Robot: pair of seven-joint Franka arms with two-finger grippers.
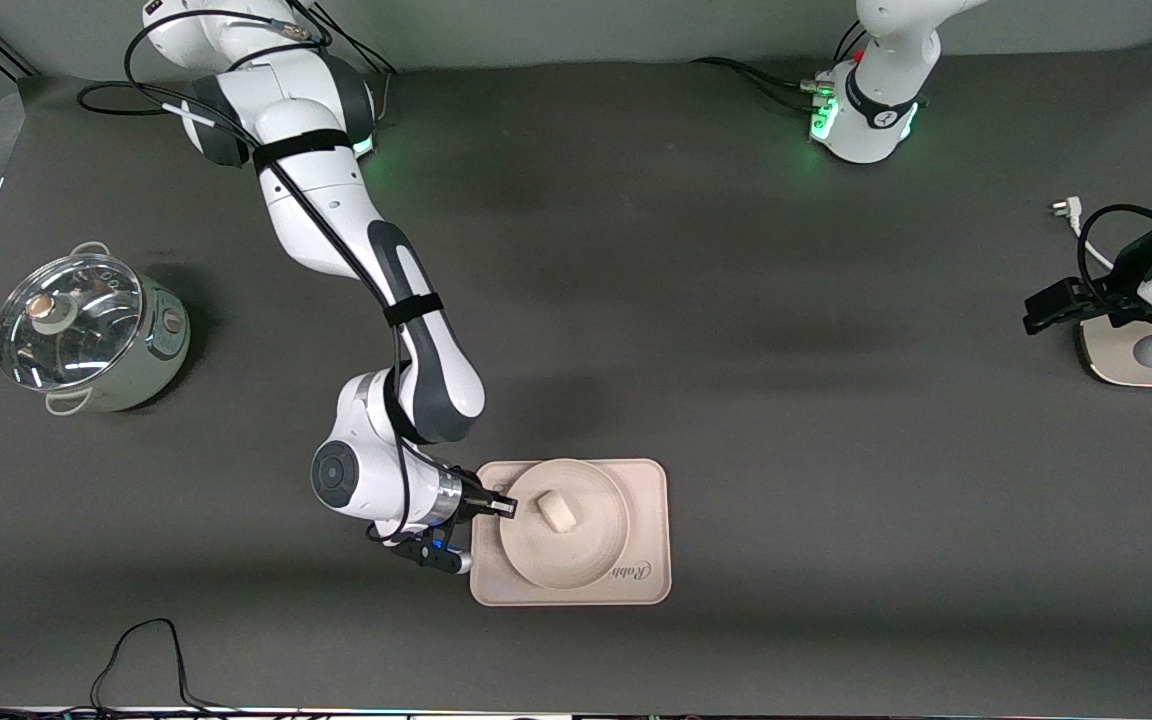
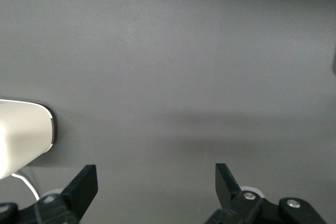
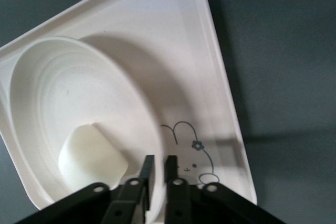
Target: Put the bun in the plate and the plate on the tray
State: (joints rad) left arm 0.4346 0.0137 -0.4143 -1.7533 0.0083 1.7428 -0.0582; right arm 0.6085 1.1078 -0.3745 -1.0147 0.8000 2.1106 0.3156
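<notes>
I am seeing the tray (image 1: 658, 540) lying toward the front camera's edge of the table, flat, with its cursive lettering showing past the plate's rim. The plate (image 1: 591, 560) is sitting on the tray, and the bun (image 1: 557, 512) is lying inside the plate, on the part toward the right arm's end.

The right gripper (image 1: 506, 507) is sitting low at the plate's rim on that same end, over the tray's edge. In the right wrist view its fingers (image 3: 146, 174) are standing narrow, with only a thin slit between them, right at the plate's rim (image 3: 152, 145); I cannot tell whether they are still pinching it. The bun (image 3: 92, 156) is lying just beside them in the plate, and the tray's (image 3: 220, 77) cartoon animal drawing (image 3: 191, 150) is showing next to the fingers.

Farther from the camera, a pot with a glass lid (image 1: 86, 335) is standing near the right arm's end of the table. At the other end, the left gripper (image 1: 1051, 310) is waiting with its fingers (image 2: 81, 187) spread wide and holding nothing, beside a white appliance (image 1: 1151, 355).
</notes>
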